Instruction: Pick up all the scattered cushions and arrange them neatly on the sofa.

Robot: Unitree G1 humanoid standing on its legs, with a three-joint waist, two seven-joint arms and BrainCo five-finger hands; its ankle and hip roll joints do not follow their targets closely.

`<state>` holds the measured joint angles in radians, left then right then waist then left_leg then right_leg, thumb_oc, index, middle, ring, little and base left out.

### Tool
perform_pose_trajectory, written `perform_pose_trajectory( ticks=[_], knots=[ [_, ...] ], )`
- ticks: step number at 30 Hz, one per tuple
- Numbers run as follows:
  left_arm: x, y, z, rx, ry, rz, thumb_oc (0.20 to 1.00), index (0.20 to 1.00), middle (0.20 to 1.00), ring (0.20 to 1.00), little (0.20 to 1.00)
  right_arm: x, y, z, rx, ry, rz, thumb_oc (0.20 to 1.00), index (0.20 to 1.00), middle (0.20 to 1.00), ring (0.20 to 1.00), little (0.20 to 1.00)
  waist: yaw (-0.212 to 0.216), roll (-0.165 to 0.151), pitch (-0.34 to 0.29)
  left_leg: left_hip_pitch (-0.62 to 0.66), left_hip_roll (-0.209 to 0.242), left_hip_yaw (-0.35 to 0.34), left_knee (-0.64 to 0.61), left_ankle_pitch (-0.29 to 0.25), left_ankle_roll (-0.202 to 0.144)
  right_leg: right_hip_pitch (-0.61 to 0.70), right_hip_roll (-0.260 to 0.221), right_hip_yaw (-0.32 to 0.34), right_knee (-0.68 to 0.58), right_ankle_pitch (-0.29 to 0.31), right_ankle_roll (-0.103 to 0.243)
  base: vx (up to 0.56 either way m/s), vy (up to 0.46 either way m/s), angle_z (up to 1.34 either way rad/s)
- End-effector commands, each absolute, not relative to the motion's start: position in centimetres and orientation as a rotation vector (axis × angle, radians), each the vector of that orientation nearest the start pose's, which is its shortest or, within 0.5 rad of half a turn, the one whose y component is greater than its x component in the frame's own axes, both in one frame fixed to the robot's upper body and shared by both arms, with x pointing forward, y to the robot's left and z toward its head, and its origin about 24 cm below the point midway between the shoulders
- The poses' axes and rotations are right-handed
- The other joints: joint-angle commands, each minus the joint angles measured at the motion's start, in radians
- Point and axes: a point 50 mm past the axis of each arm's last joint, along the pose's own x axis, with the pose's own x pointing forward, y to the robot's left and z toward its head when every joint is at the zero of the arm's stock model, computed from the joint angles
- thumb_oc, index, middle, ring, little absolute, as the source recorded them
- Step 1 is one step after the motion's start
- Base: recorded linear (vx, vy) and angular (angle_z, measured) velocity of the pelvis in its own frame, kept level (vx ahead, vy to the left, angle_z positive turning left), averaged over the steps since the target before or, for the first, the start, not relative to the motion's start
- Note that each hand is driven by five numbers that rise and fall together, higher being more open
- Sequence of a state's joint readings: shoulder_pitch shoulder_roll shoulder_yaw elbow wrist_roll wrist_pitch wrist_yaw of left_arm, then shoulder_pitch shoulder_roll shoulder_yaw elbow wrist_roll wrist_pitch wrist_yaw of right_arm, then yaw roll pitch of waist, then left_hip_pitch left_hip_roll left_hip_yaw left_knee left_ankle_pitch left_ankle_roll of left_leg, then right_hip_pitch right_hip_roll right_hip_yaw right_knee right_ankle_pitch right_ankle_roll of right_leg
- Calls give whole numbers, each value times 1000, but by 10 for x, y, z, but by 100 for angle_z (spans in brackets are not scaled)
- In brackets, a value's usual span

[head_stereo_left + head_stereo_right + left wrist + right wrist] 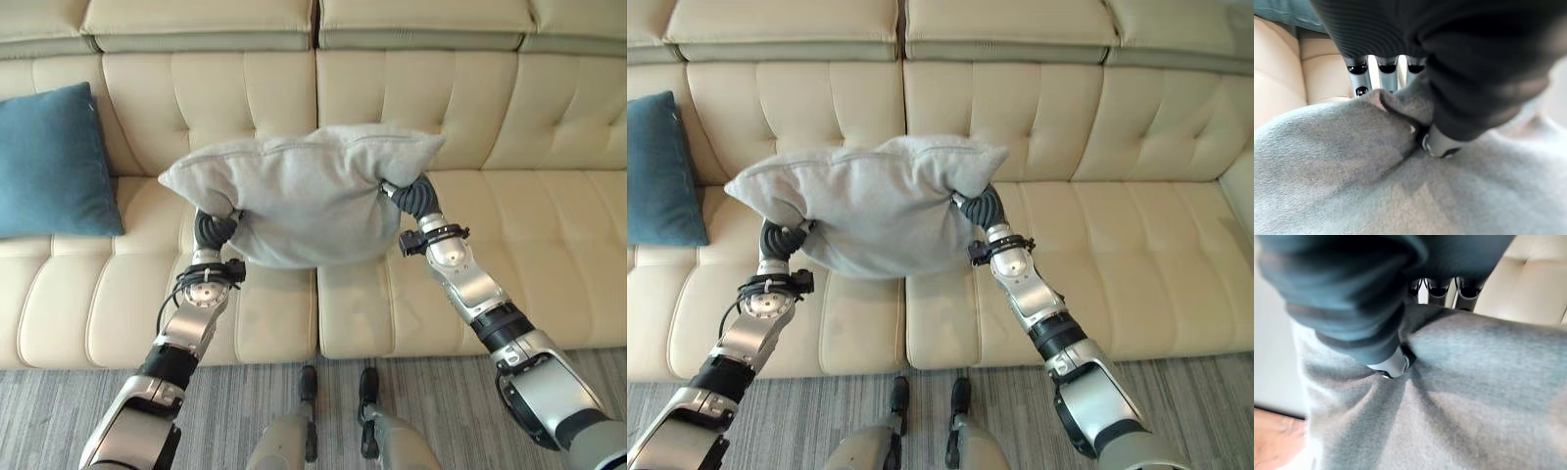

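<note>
Left eye view: you have the soft grey fabric cushion (304, 194) up in the air between both arms, over the middle of the cream tufted leather sofa (509, 245), roughly above the seam between the two centre seat pads. It touches no seat; backrest contact behind it I can't judge.

Left hand (1442, 139): its wrist view shows the thumb dug into the grey fabric with the fingers (1387, 73) on the far side of a pinched fold, so you're gripping the cushion there. Right hand (1393, 363): same picture in its own wrist view, thumb pressed into the cloth, fingers (1439, 290) wrapped past the edge. Both hands are clamped on the grey cushion, one at each lower end.

Progress, as I read it:
- A dark teal square fabric cushion (49, 162) sits at the far left of the sofa, leaning on the backrest. It looks placed.
- The grey one is lifted but not yet set down.
- The visible strip of grey striped carpet (59, 411) in front of the sofa has no other cushion on it. Whether more lie elsewhere, I can't tell.

My guess for what's left: lower the grey cushion against the backrest, well apart from or next to the teal one, release both hands, then check for any others.
</note>
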<state>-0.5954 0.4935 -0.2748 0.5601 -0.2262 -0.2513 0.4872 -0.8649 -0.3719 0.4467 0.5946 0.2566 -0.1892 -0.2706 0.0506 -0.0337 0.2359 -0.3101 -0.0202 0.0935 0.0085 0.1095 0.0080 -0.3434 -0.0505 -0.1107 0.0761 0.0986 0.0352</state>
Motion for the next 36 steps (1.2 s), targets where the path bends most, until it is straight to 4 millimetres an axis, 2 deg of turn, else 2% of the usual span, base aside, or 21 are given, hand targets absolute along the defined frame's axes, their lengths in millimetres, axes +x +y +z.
perform_pose_trajectory(
  ticks=[1,2,3,4,5,6,7,13,18,23,27,28,30,32,36],
  knots=[
    [368,171,207,231,-638,200,200,200,200,200,200,370,-60,232,-244,-644,261,200,200,200,200,200,26,-42,16,12,14,-26,58,-116,-33,7,-52,45,9,-49,103,-46,-54,2],
    [373,167,213,239,-639,193,219,219,219,219,219,375,-61,237,-263,-636,249,200,200,200,200,200,25,-40,22,-3,17,-32,48,-105,-36,-9,-50,43,2,-45,104,-49,-53,1],
    [379,166,215,253,-617,199,426,426,426,426,426,380,-61,236,-275,-613,239,200,200,200,200,200,24,-40,26,-12,18,-37,43,-98,-39,-19,-48,43,-4,-39,106,-56,-75,2],
    [388,165,224,288,-608,205,1000,1000,1000,1000,1000,388,-63,239,-283,-576,229,555,555,555,555,555,22,-39,30,-31,21,-47,30,-85,-44,-42,-43,41,-13,-32,108,-34,-52,0],
    [388,165,224,288,-610,205,1000,1000,1000,1000,1000,389,-63,239,-283,-578,228,608,608,608,608,608,22,-39,30,-33,21,-47,30,-85,-44,-44,-43,40,-13,-32,108,-31,-56,3],
    [391,164,230,304,-619,207,1000,1000,1000,1000,1000,391,-63,241,-284,-567,225,931,931,931,931,931,21,-40,34,-42,22,-50,25,-78,-46,-50,-41,39,-18,-29,109,-24,-44,4],
    [392,162,236,318,-630,204,1000,1000,1000,1000,1000,392,-65,245,-282,-567,218,1000,1000,1000,1000,1000,20,-41,37,-51,23,-54,19,-72,-49,-60,-37,37,-24,-26,109,-24,-44,8],
    [390,176,250,350,-667,245,1000,1000,1000,1000,1000,395,-79,255,-291,-587,177,1000,1000,1000,1000,1000,13,-52,44,-72,30,-62,3,-61,-57,-84,-25,38,-44,-16,112,-6,-50,5],
    [381,208,267,369,-720,320,1000,1000,1000,1000,1000,396,-116,286,-272,-661,53,1000,1000,1000,1000,1000,12,-58,46,-58,39,-58,-1,-68,-65,-68,-16,41,-65,-15,114,3,-17,0],
    [377,230,279,370,-726,361,1000,1000,1000,1000,1000,400,-153,303,-176,-654,-61,1000,1000,1000,1000,1000,11,-53,41,-51,39,-60,-4,-63,-69,-57,-17,39,-73,-14,112,0,0,0],
    [381,246,271,313,-649,387,1000,1000,1000,1000,1000,404,-175,303,-51,-606,-132,1000,1000,1000,1000,1000,6,-48,36,-41,41,-59,-12,-59,-72,-49,-16,39,-76,-13,110,0,0,0],
    [381,246,271,313,-649,387,1000,1000,1000,1000,1000,404,-175,303,-51,-606,-132,1000,1000,1000,1000,1000,6,-48,37,-41,41,-59,-12,-59,-72,-48,-16,39,-77,-13,110,0,0,0],
    [383,256,264,227,-595,400,1000,1000,1000,1000,1000,407,-190,297,28,-561,-181,1000,1000,1000,1000,1000,0,-43,34,-31,40,-58,-19,-55,-74,-40,-16,36,-78,-11,109,0,0,0],
    [380,260,264,214,-602,399,1000,1000,1000,1000,1000,405,-197,293,33,-553,-193,1000,1000,1000,1000,1000,-2,-38,33,-24,40,-59,-27,-51,-74,-35,-16,37,-80,-10,108,0,0,0],
    [366,271,238,213,-580,391,1000,1000,1000,1000,1000,395,-207,274,-3,-570,-168,1000,1000,1000,1000,1000,-11,-35,27,1,41,-54,-46,-45,-75,-17,-19,35,-87,-11,106,11,17,-3]
  ],
)
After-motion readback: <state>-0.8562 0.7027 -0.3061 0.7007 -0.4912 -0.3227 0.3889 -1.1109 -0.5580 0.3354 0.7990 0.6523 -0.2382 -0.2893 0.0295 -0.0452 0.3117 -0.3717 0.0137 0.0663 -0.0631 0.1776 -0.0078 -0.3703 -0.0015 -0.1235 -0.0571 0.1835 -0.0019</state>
